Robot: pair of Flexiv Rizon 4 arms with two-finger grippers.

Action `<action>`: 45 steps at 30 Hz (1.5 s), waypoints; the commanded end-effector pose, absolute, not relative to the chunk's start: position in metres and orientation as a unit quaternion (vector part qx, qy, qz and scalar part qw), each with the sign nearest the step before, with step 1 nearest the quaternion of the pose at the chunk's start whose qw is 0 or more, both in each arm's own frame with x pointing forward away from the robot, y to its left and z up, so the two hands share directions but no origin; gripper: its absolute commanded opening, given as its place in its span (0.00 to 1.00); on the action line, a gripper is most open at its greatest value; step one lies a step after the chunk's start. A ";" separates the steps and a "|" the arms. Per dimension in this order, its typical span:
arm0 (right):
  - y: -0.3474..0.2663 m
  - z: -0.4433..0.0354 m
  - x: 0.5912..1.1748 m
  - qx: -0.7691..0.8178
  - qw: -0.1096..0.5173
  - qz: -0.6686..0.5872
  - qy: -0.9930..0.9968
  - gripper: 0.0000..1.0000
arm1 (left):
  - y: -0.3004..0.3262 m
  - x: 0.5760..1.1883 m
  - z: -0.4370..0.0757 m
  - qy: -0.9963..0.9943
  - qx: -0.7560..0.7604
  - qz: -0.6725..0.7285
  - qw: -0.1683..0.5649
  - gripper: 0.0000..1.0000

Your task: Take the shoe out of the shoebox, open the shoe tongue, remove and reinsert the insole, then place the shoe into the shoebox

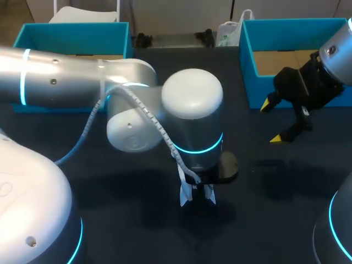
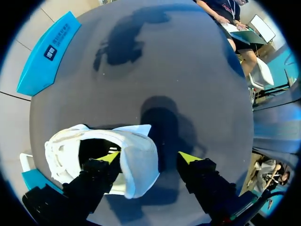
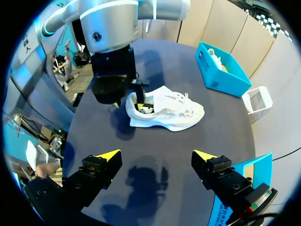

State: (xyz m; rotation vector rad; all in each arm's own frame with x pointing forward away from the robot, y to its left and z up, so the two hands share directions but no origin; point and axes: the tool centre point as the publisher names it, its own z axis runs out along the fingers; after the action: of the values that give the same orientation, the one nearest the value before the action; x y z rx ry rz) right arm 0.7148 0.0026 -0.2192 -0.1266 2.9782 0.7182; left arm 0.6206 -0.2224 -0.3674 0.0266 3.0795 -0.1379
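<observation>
Left tool (image 2: 149,157) spread wide, one finger inside the white shoe (image 3: 169,113)
Right tool (image 1: 272,122) wide, empty, at 2 o'clock from it; shoe rests on tabletop (image 1: 264,231)

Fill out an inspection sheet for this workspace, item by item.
Surface: dark matte table top, only shadows on the bare part.
Job's things: white lace-up sneaker out on the table; open teal cardboard shoebox at the far left, a second one at the far right.
Clutter: nothing seen.
Grippers: left gripper with jaws open, one finger inside the sneaker's opening and the other outside; right gripper with jaws open above bare table, holding nothing.
Cables: grey spiral-wrapped cable running along the silver left arm.
Surroundings: people, white chairs and a white plastic bag beyond the table.
</observation>
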 end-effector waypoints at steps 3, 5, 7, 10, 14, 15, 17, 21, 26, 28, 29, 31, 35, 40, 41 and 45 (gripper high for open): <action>0.003 -0.220 0.714 -0.041 0.038 0.233 0.971 1.00 | -0.230 0.621 -0.384 0.999 -0.002 -0.026 0.026 0.57; 0.003 -0.220 0.714 -0.041 0.038 0.233 0.971 1.00 | -0.229 0.621 -0.388 0.999 -0.007 -0.018 0.025 0.53; 0.003 -0.220 0.714 -0.041 0.038 0.233 0.971 1.00 | -0.228 0.622 -0.392 1.000 -0.011 -0.012 0.022 0.50; 0.003 -0.220 0.714 -0.041 0.038 0.233 0.971 1.00 | -0.226 0.623 -0.395 1.000 -0.018 -0.007 0.016 0.35; 0.003 -0.220 0.714 -0.041 0.038 0.233 0.971 1.00 | -0.220 0.623 -0.392 1.000 -0.020 -0.008 0.009 0.00; 0.003 -0.220 0.714 -0.041 0.038 0.233 0.971 1.00 | -0.218 0.622 -0.391 1.000 -0.024 -0.007 0.005 0.00; 0.003 -0.220 0.714 -0.041 0.038 0.233 0.971 1.00 | -0.214 0.622 -0.388 1.000 -0.021 -0.006 -0.010 0.00; 0.003 -0.220 0.714 -0.041 0.038 0.233 0.971 1.00 | -0.205 0.623 -0.377 0.999 -0.035 0.008 -0.030 0.00; 0.003 -0.220 0.714 -0.041 0.038 0.233 0.971 1.00 | -0.192 0.630 -0.345 0.998 -0.041 0.032 -0.041 0.00; 0.003 -0.220 0.714 -0.041 0.038 0.233 0.971 1.00 | -0.187 0.634 -0.329 0.998 -0.041 0.038 -0.043 0.00; 0.003 -0.220 0.714 -0.041 0.038 0.233 0.971 1.00 | -0.185 0.637 -0.322 0.997 -0.040 0.039 -0.043 0.00; 0.003 -0.220 0.714 -0.041 0.038 0.233 0.971 1.00 | -0.179 0.641 -0.306 0.997 -0.037 0.041 -0.045 0.00; 0.003 -0.220 0.714 -0.041 0.038 0.233 0.971 1.00 | -0.170 0.652 -0.279 0.997 -0.024 0.041 -0.056 0.00; 0.003 -0.220 0.714 -0.041 0.038 0.233 0.971 1.00 | -0.161 0.662 -0.245 0.998 -0.023 0.038 -0.048 0.00; 0.003 -0.220 0.714 -0.041 0.038 0.233 0.971 1.00 | -0.159 0.664 -0.239 0.997 -0.016 0.040 -0.059 0.00; 0.003 -0.220 0.714 -0.041 0.038 0.233 0.971 1.00 | -0.154 0.670 -0.217 0.997 -0.012 0.043 -0.067 0.00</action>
State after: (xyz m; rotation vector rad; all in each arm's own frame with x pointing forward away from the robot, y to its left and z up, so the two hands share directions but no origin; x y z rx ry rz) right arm 0.7147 0.0026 -0.2192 -0.1267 2.9782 0.7182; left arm 0.6611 -0.1629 -0.2555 -0.0444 3.2717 0.1617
